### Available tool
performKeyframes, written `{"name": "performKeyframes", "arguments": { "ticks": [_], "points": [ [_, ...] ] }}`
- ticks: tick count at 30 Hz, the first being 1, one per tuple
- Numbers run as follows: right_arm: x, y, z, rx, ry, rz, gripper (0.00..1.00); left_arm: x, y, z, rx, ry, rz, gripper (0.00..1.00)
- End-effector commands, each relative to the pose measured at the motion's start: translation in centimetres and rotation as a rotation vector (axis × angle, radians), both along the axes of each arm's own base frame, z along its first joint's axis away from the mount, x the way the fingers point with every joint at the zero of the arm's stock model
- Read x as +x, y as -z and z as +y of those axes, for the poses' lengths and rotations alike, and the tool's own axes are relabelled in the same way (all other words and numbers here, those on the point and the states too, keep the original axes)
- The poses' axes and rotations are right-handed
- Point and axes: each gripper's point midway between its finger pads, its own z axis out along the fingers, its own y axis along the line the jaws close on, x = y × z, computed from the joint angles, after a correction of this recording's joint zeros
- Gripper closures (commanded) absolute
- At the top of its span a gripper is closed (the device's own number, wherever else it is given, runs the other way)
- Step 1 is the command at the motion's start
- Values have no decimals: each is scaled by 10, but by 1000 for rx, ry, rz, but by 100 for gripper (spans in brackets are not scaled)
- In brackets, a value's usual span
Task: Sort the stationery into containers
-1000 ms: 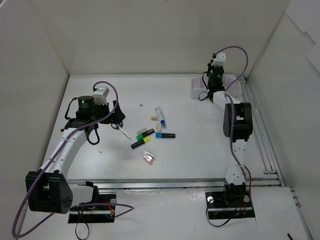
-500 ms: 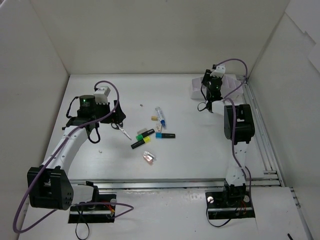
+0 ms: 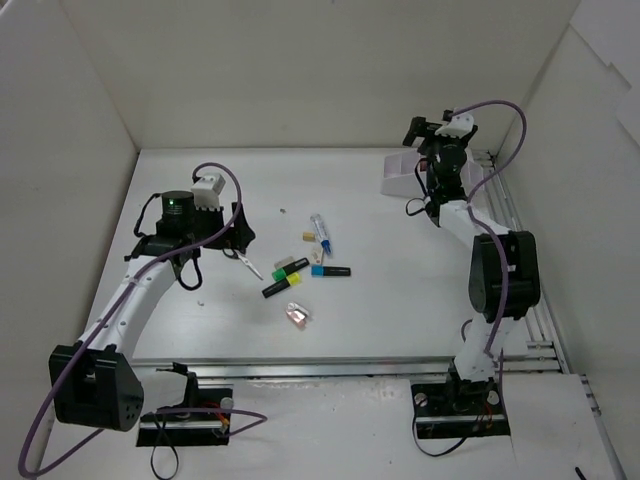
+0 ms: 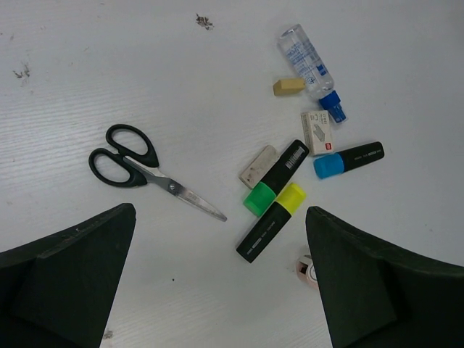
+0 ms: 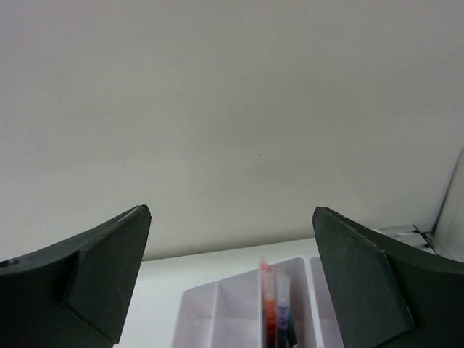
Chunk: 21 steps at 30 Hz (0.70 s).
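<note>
On the tabletop (image 3: 400,300), a loose clutter left of centre. At the far right, the white organiser (image 3: 398,176), two pens (image 5: 270,319) already standing in one middle compartment.

Over it, the right pincer (image 5: 232,217): risen and swung rightward since a second ago, now tipped up toward the back wall, fingers spread wide, nothing between them. Reads as a drop-off finished and a retreat begun.

Left pincer (image 4: 220,217): barely shifted, hovering with fingers wide apart and empty above the scissors (image 4: 138,163), probably next for pickup.

Lying just right of the scissors: green marker (image 4: 275,177) against yellow marker (image 4: 272,221), blue marker (image 4: 348,158) close by. Farther off, the blue-tipped tube (image 4: 308,61), with a beige eraser (image 4: 288,86) touching or nearly touching it. Most of the sorting not yet done.
</note>
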Motion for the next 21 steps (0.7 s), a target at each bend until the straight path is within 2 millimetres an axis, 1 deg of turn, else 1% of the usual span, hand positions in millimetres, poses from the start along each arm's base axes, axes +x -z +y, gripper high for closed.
{"name": "performKeyframes", "arguments": {
  "ticks": [1,2,3,4,5,6,7,8,9,10,11,12,13,14,15,16,17,18,19,21],
  "points": [
    [-48,-79,39,-35,-141,-132,4,0,-37,-7,9,6,-84,1],
    [-55,-76,45,-39,-164,-103,2,-2,-34,-9,10,5,-75,1],
    [-64,-74,59,-46,-228,-75,2,-8,-33,-12,11,11,-72,1],
    [-79,-63,77,-73,-329,26,2,-11,-31,-12,3,4,-63,0],
    [-87,-52,93,-99,-404,100,2,-17,-30,-16,1,12,-60,1],
    [-94,-59,104,-128,-465,133,2,-25,-25,-17,4,11,-53,1],
    [-115,-17,124,-259,-598,317,2,-28,-23,-15,-3,-6,-43,1],
    [-130,-4,146,-323,-667,385,2,-35,-19,-16,2,-13,-31,1],
    [-146,22,151,-441,-713,502,2,-44,-12,-18,5,-10,-17,0],
    [-153,30,160,-490,-734,528,2,-49,-8,-19,4,-18,-10,0],
    [-171,46,180,-533,-777,580,2,-52,-9,-20,-8,-36,-15,0],
    [-183,67,181,-589,-797,635,2,-60,4,-24,-7,-26,16,1],
    [-195,76,196,-618,-838,642,2,-64,8,-27,-22,-31,32,0],
    [-203,85,201,-627,-858,659,2,-67,11,-26,-31,-41,41,0],
    [-212,100,206,-627,-898,689,2,-73,20,-28,-29,-43,63,1],
    [-218,111,211,-627,-925,710,2,-78,25,-31,-32,-41,73,1],
    [-225,117,222,-626,-960,721,2,-79,28,-29,-34,-52,78,0],
    [-228,125,227,-618,-972,743,2,-85,35,-30,-36,-60,94,1],
    [-236,139,236,-633,-1001,777,2,-88,38,-32,-40,-60,100,0],
    [-241,152,245,-648,-1018,806,2,-92,43,-30,-41,-80,110,1]
  ]
}}
